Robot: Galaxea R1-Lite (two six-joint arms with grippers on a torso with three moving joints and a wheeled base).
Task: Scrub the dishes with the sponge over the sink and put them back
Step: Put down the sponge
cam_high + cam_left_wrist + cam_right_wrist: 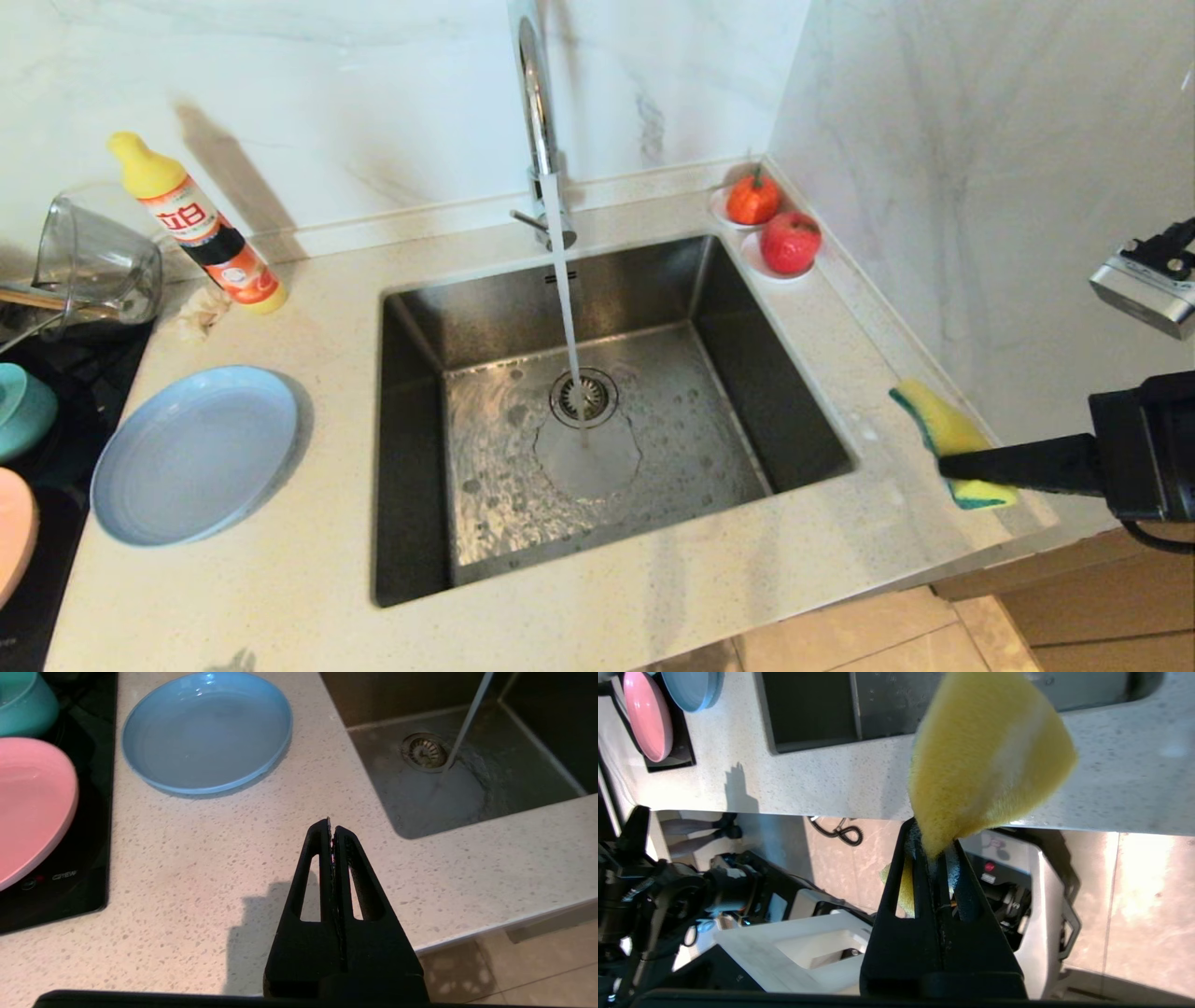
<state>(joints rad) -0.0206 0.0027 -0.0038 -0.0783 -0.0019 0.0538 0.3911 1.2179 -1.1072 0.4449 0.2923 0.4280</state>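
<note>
The yellow sponge (938,425) with its green layer is pinched in my right gripper (948,464), which is shut on it above the counter to the right of the sink (738,373). In the right wrist view the sponge (990,756) bulges out past the right gripper (931,842). My left gripper (331,826) is shut and empty, above the counter's front between the grey-blue plate (208,730) and the sink. That plate (196,453) lies on the counter left of the sink. The pink plate (14,527) and teal bowl (23,406) rest on the black cooktop (70,891).
Water runs from the faucet (537,103) onto the sink floor just in front of the drain strainer (583,397). A detergent bottle (201,229) and a tipped glass jug (93,257) stand at the back left. Two red fruits (790,241) sit on saucers at the back right corner, against the wall.
</note>
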